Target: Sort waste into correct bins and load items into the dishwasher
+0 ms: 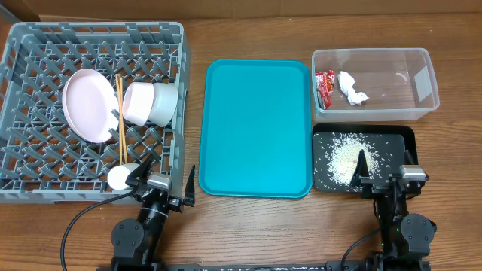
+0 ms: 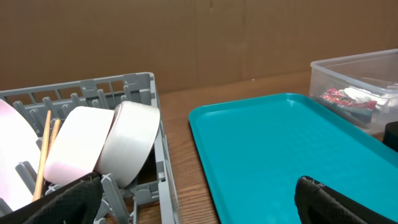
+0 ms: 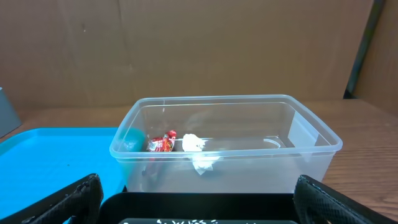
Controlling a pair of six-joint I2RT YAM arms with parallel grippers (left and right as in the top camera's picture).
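In the grey rack (image 1: 45, 45) on the left sit the plate (image 1: 86, 105), the white bowl (image 1: 151, 103) on its side, the chopsticks (image 1: 120, 128) between them and the small cup (image 1: 119, 177) at the near wall. The red wrapper (image 1: 325, 86) and tissue (image 1: 351, 88) lie in the clear tub (image 1: 422, 75). Rice (image 1: 346, 156) covers the black tray (image 1: 407, 135). The left gripper (image 1: 164, 181) and right gripper (image 1: 385, 169) have their jaws spread, holding nothing.

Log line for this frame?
grey dish rack: pink plate, white bowl, cup, chopsticks; clear plastic tub: red wrapper, tissue; black tray: rice; left end effector open; right end effector open
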